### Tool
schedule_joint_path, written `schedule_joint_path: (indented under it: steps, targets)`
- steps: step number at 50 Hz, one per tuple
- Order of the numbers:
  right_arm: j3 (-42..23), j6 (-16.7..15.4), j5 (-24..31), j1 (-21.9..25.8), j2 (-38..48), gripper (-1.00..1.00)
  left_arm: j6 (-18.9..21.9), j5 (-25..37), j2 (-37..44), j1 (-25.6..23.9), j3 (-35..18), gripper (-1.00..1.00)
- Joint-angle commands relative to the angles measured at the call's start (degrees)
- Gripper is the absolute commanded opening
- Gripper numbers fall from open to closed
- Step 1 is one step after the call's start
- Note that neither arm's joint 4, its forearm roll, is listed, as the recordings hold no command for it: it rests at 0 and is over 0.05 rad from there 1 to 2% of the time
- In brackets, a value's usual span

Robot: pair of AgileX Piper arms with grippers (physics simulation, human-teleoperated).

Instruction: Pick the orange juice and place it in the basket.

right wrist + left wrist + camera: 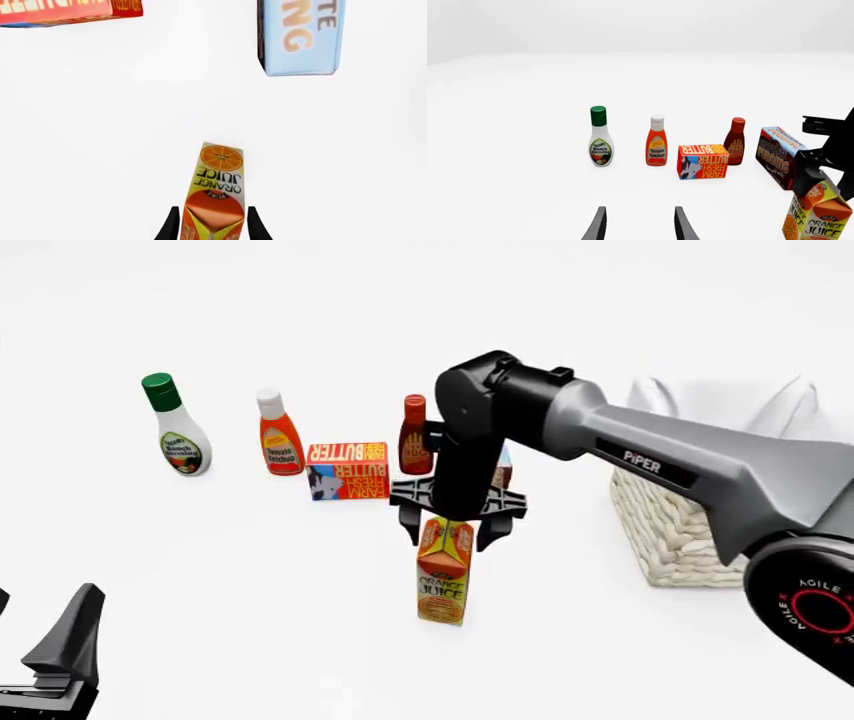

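The right claw point(455, 530) sits directly above the upright orange-and-yellow gable-top juice carton point(443, 575), fingers narrowly flanking its peaked top, mid-table; the cream woven wicker basket point(674, 530) waits rightward.

Simulated test scene: a featureless white worktop point(200, 570) and blank white surroundings, with flat-rendered groceries such as a ketchup bottle point(279, 447).

The juice carton point(443, 572) stands alone on the tabletop point(240, 580), with open surface seen around it on the near side and toward the basket point(674, 530). Behind it, passage is blocked by the butter box point(348, 470), sauce bottle point(415, 436) and pudding box point(300, 35).
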Motion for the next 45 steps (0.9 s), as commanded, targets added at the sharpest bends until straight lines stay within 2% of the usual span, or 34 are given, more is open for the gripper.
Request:
schedule_joint_path:
  steps: [1, 10, 11, 18, 20, 21, 24, 26, 31, 35, 36, 38, 45]
  targets:
    - [-0.4, -0.3, 0.3, -0.4, 0.6, 1.0, 0.0, -0.1, 0.0, 0.1, 0.1, 1.0]
    - [-1.0, 0.8, 0.3, 0.6, 1.0, 1.0, 0.0, -0.1, 0.0, 0.1, 0.1, 1.0]
    - [-1.2, 1.3, 0.3, 1.0, 0.9, -1.0, 0.0, -0.1, 0.0, 0.1, 0.1, 1.0]
    - [-1.4, 2.1, 0.3, 1.6, 0.7, -1.0, 0.0, 0.0, 0.0, 0.1, 0.1, 1.0]
    - [-1.1, 1.7, 0.3, 1.3, 0.6, -1.0, 0.0, -0.1, 0.0, 0.1, 0.1, 1.0]
    - [-0.7, 0.4, 0.3, 0.3, 0.7, -1.0, 0.0, 0.0, 0.0, 0.1, 0.1, 1.0]
    - [-1.1, 1.3, 0.3, 1.1, -0.1, -1.0, 0.0, -0.1, 0.0, 0.1, 0.1, 1.0]
    - [-1.6, -0.4, 0.3, 0.2, -0.4, -1.0, 0.0, -0.1, 0.0, 0.1, 0.1, 1.0]
    - [-2.1, 2.2, 0.3, 3.6, -3.2, -1.0, 0.0, -0.1, 0.0, 0.1, 0.1, 1.0]
    - [-1.1, 1.4, 0.3, 3.3, -4.7, -1.0, 0.0, -0.1, 0.0, 0.1, 0.1, 1.0]
    - [-0.7, -0.2, 0.3, 2.3, -4.8, -1.0, 0.0, 0.0, 0.0, 0.1, 0.1, 1.0]
    - [-1.0, 0.8, 0.3, 3.2, -5.4, -1.0, 0.0, -0.1, 0.0, 0.1, 0.1, 1.0]
    - [0.3, -0.2, 0.3, 3.2, -6.5, -1.0, 0.0, -0.1, 0.0, 0.1, 0.1, 1.0]
